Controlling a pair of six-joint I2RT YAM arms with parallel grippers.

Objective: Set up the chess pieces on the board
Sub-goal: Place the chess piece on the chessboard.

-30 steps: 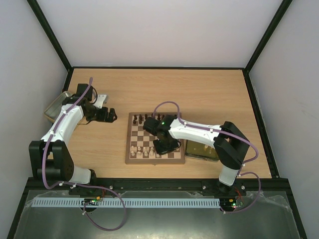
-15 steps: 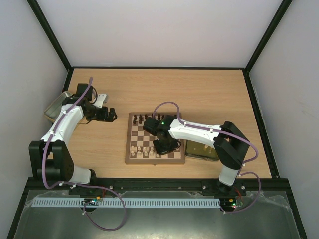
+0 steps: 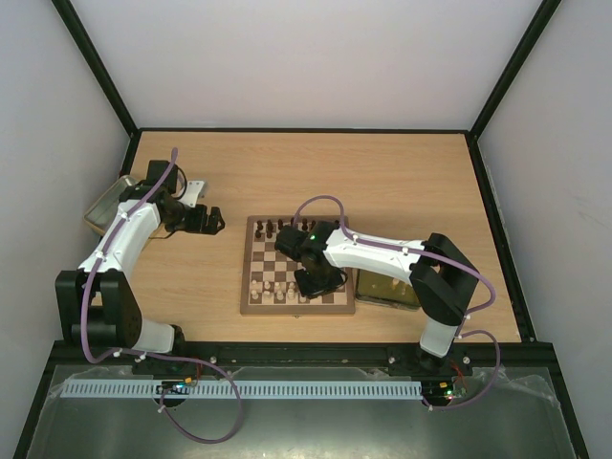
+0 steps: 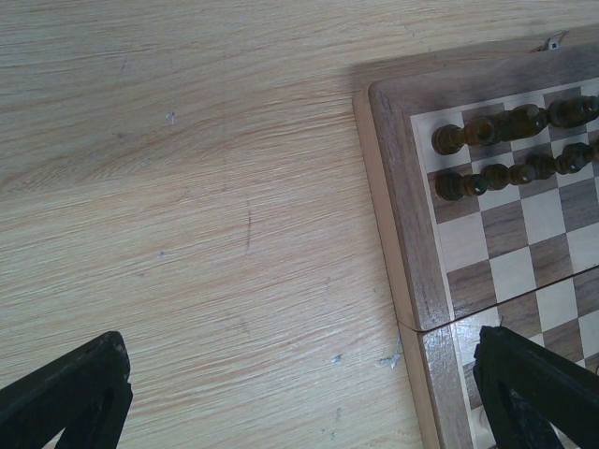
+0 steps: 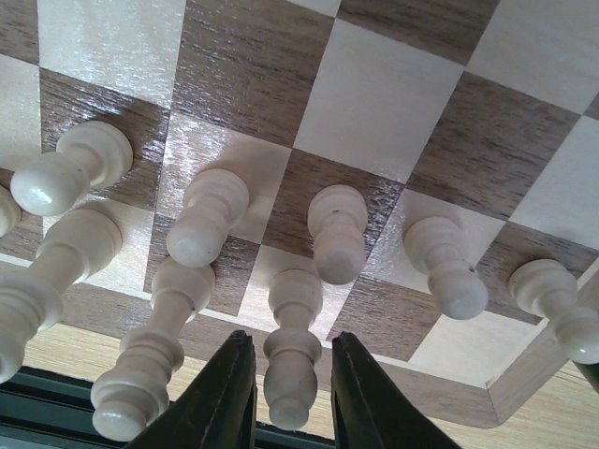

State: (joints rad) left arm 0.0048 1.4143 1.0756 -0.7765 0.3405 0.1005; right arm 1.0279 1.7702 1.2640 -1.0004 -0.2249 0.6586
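Pale cream turned chess piece (image 5: 290, 383) stands upright between the down-pointing right claw's (image 5: 292, 339) narrowly parted fingers; left claw (image 4: 299, 341) gapes wide above bench (image 4: 187, 187).

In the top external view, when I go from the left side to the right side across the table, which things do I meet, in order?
left tray → left tool, open over bare table → the board → right tray, close beside the board's right edge

Cream pieces (image 5: 337, 234) hem the right tool (image 5: 292, 379); the board's middle beyond lies bare
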